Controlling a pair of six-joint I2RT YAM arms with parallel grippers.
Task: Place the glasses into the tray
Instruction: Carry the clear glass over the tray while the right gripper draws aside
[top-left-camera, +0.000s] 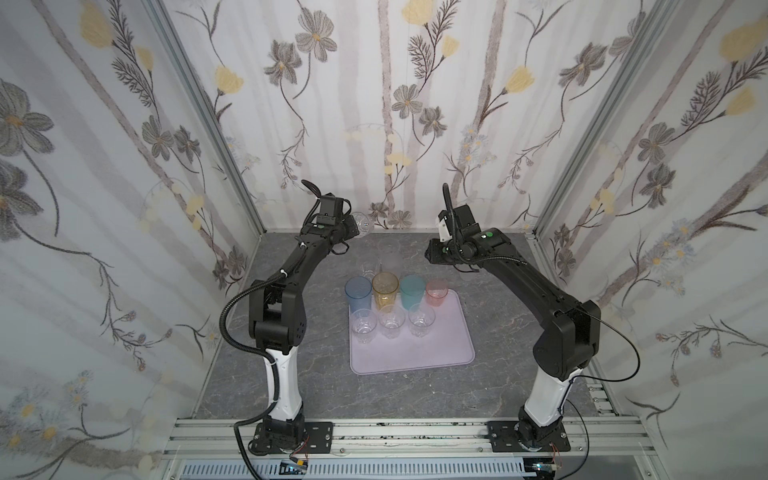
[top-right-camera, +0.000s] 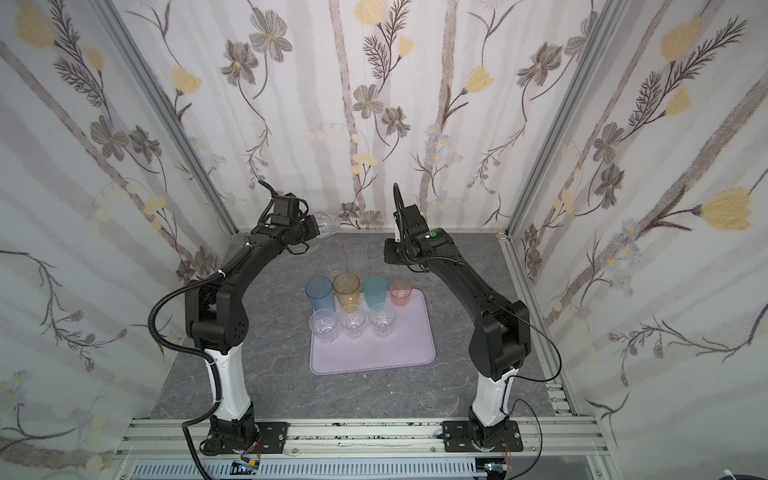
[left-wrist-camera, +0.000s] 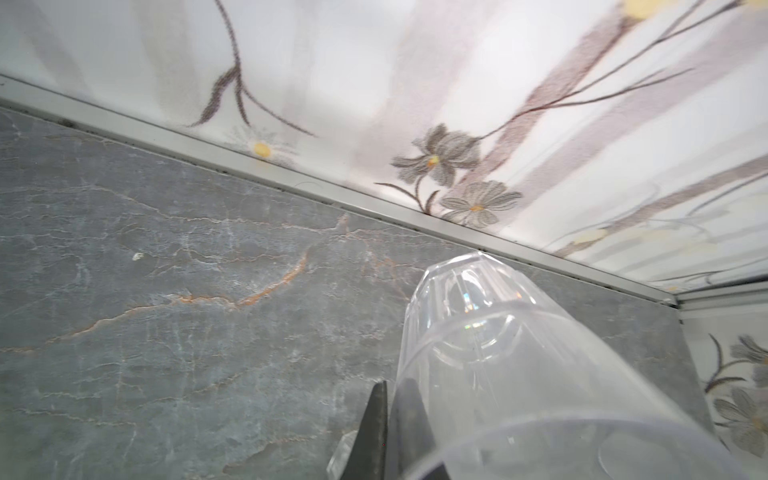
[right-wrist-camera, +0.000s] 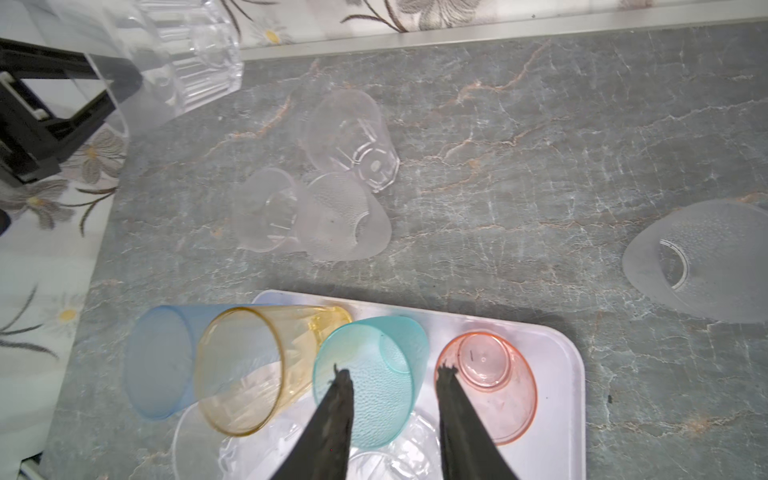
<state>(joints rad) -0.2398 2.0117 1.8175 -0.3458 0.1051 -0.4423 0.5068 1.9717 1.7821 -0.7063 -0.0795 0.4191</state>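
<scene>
Our left gripper (left-wrist-camera: 392, 386) pinches the wall of a ribbed tumbler (left-wrist-camera: 519, 353), with one dark finger (left-wrist-camera: 374, 436) outside the rim and the other inside. The tumbler is clear plastic with a faceted base. It is held tilted in the air near the floral back wall (left-wrist-camera: 457, 62), well apart from the tray.

Our right gripper (right-wrist-camera: 394, 374) has its jaws spread and empty. It hovers over the dimpled teal tumbler (right-wrist-camera: 370, 399) and the smooth pink tumbler (right-wrist-camera: 490, 386).

The tray (top-left-camera: 436, 353) is flat, pale lilac plastic with rounded corners and a low rim, and it lies mid-table on the grey marble-patterned table (top-left-camera: 311, 386). We count seven tumblers on it. The back row holds the blue tumbler (top-left-camera: 358, 291), the amber tumbler (top-left-camera: 385, 286), then the teal and the pink. The front row holds three clear tumblers (top-left-camera: 391, 322).

Four more sit off the tray. A frosted cluster (right-wrist-camera: 345, 216) of three is just behind it, between the ribbed tumbler and the tray. A lone frosted tumbler (right-wrist-camera: 698, 266) sits apart on the right gripper's side.
</scene>
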